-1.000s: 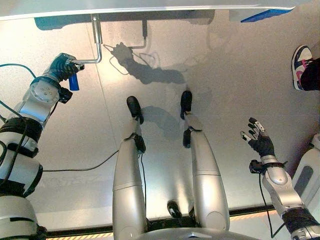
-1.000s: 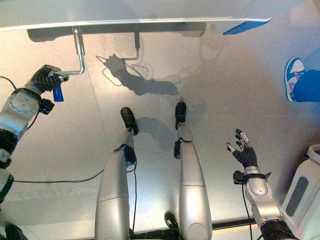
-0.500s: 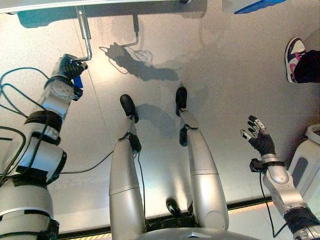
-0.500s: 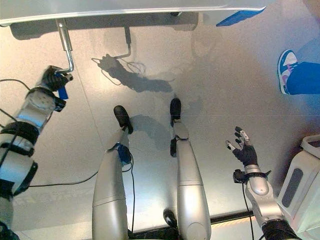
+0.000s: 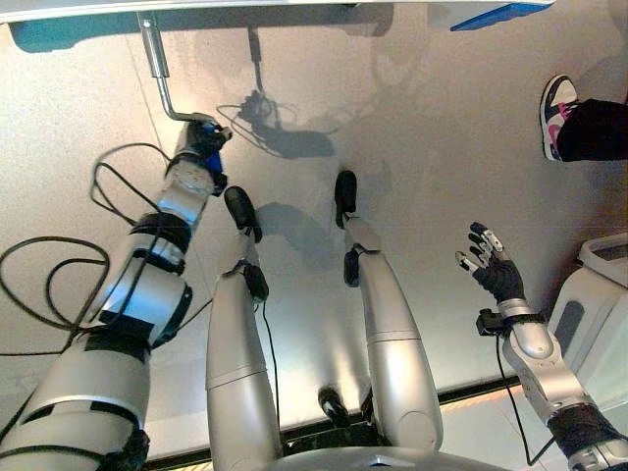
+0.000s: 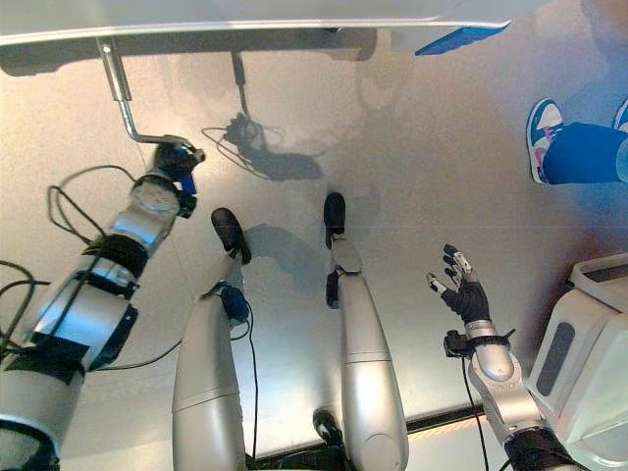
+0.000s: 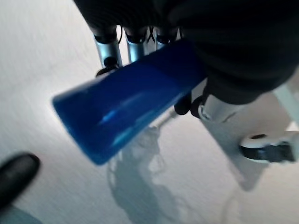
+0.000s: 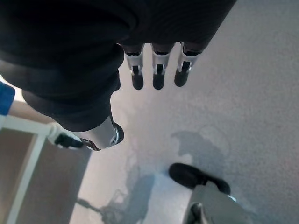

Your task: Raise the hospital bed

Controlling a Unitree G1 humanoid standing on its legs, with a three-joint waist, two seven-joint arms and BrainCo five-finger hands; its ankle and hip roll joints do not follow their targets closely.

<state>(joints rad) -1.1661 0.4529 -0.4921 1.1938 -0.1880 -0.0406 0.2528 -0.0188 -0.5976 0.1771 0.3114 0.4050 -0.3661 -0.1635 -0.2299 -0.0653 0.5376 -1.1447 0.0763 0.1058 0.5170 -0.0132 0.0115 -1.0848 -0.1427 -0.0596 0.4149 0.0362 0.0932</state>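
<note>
Cranking looks underway: left hand [image 5: 203, 140] is gripping the blue handle [image 7: 122, 99] of the crank [image 5: 157, 74] at upper left, right hand [image 5: 493, 272] hanging open-fingered, bed height untellable.

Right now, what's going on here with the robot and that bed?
The robot stands at the edge of a hospital bed and is working its crank. Its left hand is curled round the blue handle at the end of the silver crank that comes out from under the bed frame. Its right hand is held out to the side with fingers spread, holding nothing. A person's shoe shows on the floor nearby. How high the bed is cannot be told from here.
</note>
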